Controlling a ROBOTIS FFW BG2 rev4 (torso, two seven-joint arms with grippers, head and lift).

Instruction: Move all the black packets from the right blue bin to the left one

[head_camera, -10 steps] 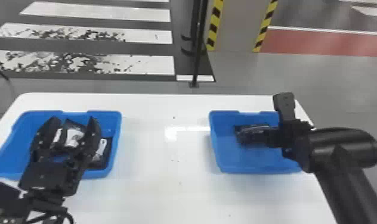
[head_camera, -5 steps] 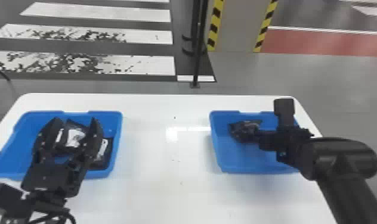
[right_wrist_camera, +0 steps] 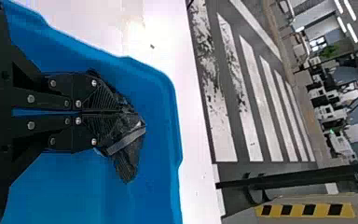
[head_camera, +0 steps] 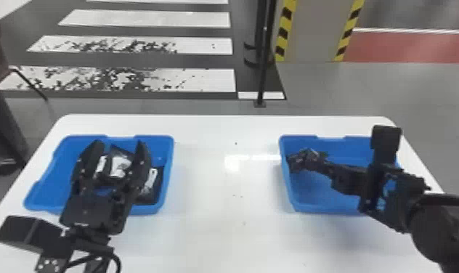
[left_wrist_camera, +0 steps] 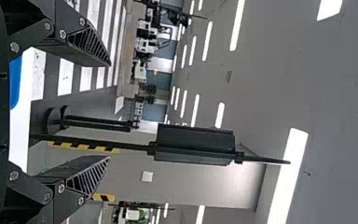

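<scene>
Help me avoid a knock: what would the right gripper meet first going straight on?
With the black packet in its jaws, the right gripper would probably meet the wall of the right blue bin, near its far left corner; depth is unclear.

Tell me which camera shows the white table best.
The head view: the white table spreads wide there, holding both blue bins. The left wrist view catches a strip, the right wrist view a band beside a bin.
</scene>
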